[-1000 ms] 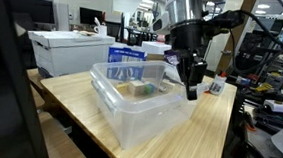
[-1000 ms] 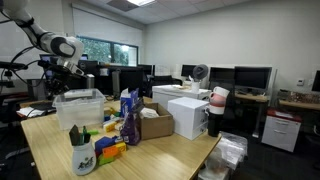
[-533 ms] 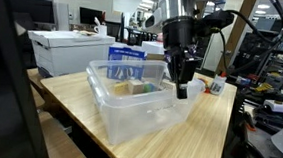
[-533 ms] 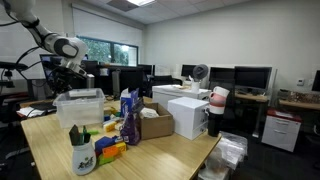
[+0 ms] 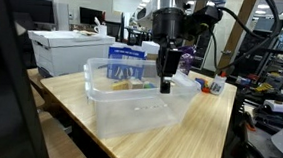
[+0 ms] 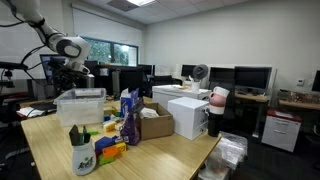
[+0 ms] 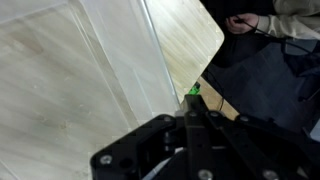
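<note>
Wrist view, clear rect. plastic bin (image 7: 120,50), pale wood-grain table (image 7: 190,40)

Whatever sits inside the plastic bin (image 5: 129,113) is smeared by its cloudy walls. Behind the bin, a blue box (image 5: 126,55) is half hidden. At the bin's rim, the wrist view cuts off the blurred gripper (image 7: 190,108).

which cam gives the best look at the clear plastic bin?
An exterior view: the clear bin is close and nearly whole, with rim and walls visible. In an exterior view from across the room, it is small and distant. The wrist view catches only part of it.
</note>
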